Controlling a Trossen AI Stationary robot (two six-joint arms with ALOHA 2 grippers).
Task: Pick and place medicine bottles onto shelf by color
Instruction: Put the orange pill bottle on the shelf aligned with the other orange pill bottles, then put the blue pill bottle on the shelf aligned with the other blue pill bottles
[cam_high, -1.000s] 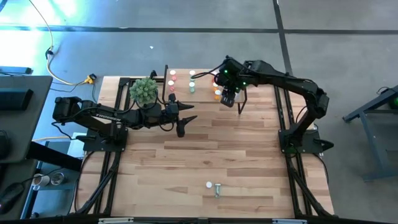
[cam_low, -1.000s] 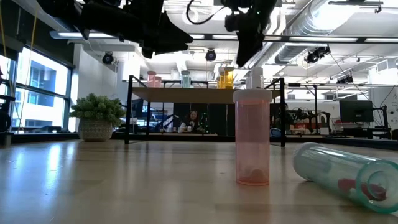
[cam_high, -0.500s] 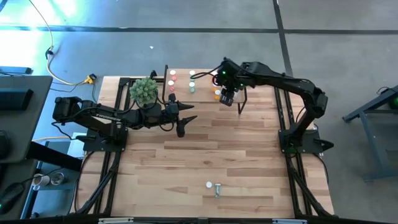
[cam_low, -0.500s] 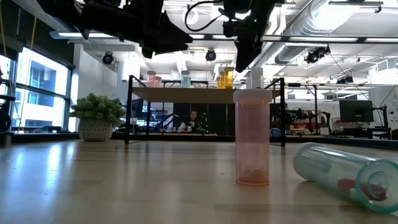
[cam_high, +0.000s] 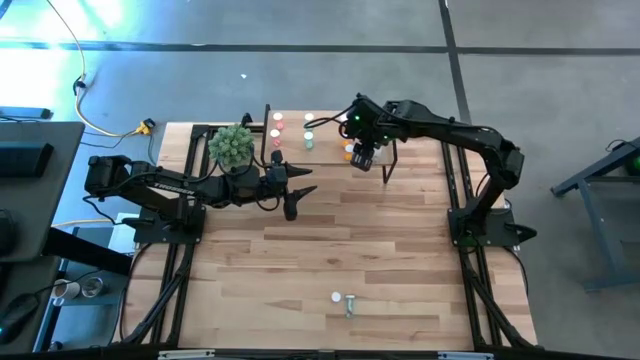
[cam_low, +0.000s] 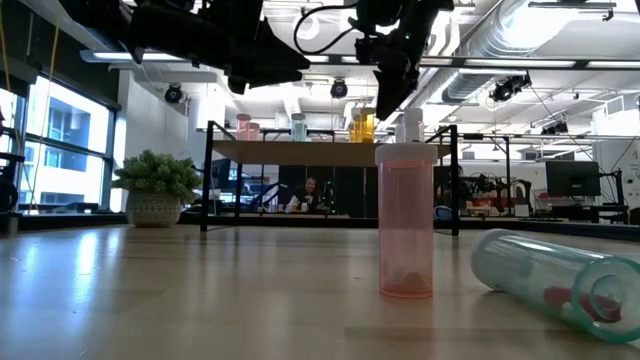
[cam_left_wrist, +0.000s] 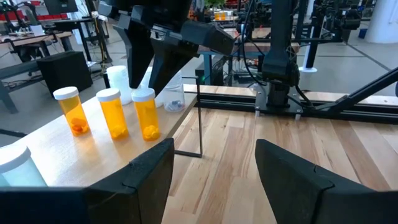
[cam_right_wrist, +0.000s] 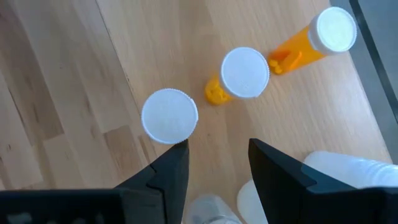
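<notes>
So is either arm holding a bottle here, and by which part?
Nothing is held. The right gripper hangs open above the orange bottles on the shelf, with nothing between its jaws. The left gripper is open and empty too.

Two dark, jointed arms with black cables, each pincer's fingers matte black

Three orange bottles (cam_left_wrist: 111, 113) with white caps on a pale wooden shelf (cam_left_wrist: 56, 149); a pink bottle (cam_low: 405, 222) and a blue-green bottle (cam_low: 555, 277) on the light striped worktop (cam_high: 330, 250).
</notes>
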